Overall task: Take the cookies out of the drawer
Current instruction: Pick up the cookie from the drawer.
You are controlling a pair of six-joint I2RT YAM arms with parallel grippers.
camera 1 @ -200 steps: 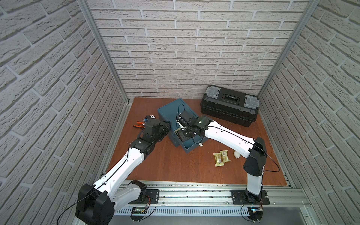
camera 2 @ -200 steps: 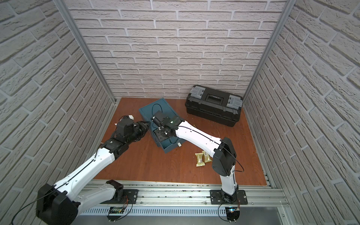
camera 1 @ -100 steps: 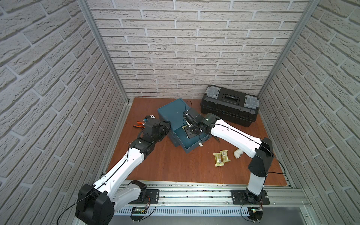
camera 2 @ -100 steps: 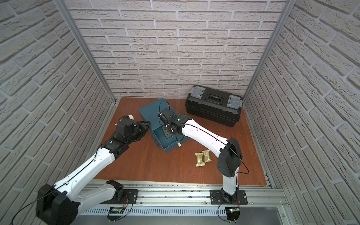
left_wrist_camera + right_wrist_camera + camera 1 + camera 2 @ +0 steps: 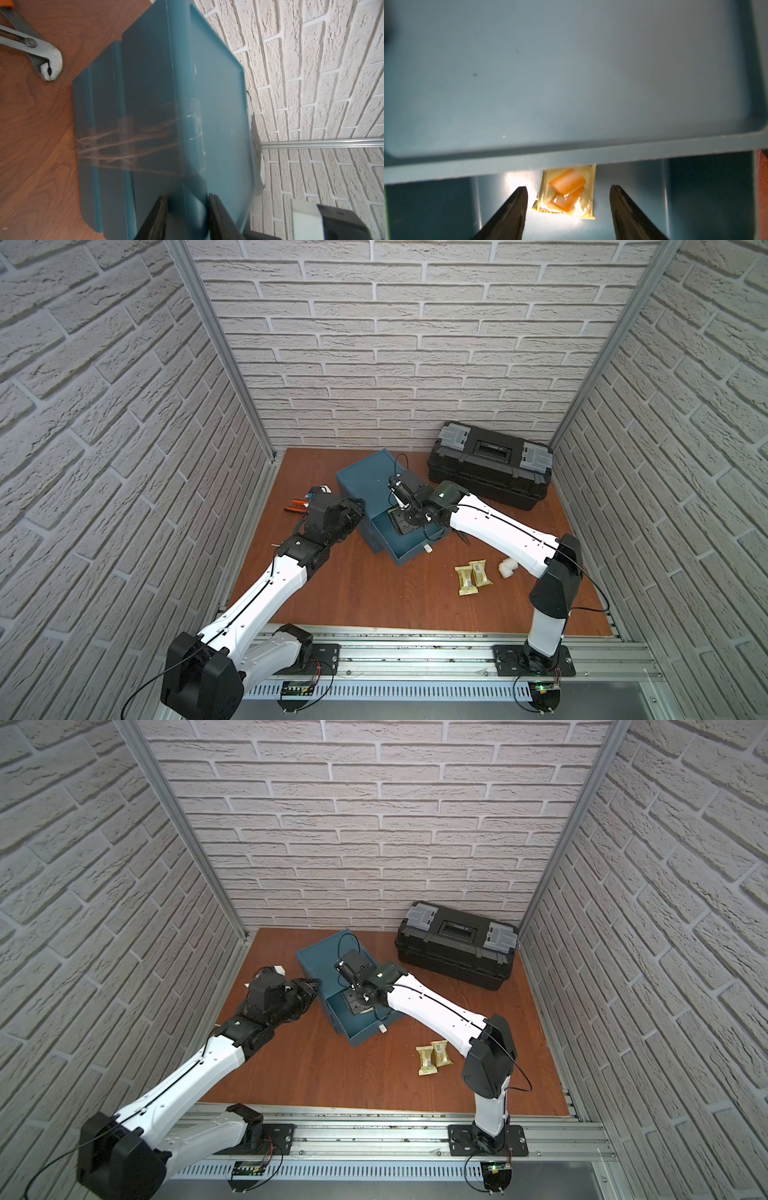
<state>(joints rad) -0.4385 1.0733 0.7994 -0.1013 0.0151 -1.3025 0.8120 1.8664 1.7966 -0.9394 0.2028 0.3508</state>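
Note:
The teal cabinet [image 5: 365,481] stands mid-table with its drawer [image 5: 415,556] pulled out toward the front. My right gripper [image 5: 569,188] hangs open over the drawer, pointing down into it. A pale gold cookie packet [image 5: 566,193] lies on the drawer floor between and just past its fingertips, partly under the cabinet's edge. In both top views the right gripper [image 5: 405,526] [image 5: 357,1006] hides that packet. Two more pale gold cookies [image 5: 471,577] [image 5: 432,1058] lie on the table right of the drawer. My left gripper [image 5: 188,195] [image 5: 359,504] is part open at the cabinet's left edge.
Orange-handled pliers [image 5: 297,506] [image 5: 41,62] lie left of the cabinet behind my left wrist. A white pipe elbow [image 5: 508,568] sits beside the two loose cookies, under my right arm. A black toolbox [image 5: 490,466] [image 5: 455,946] stands at the back right against the brick wall.
The right gripper has shifted slightly right over the drawer and its jaws have spread wider. The left arm and the two cookies on the table have not moved.

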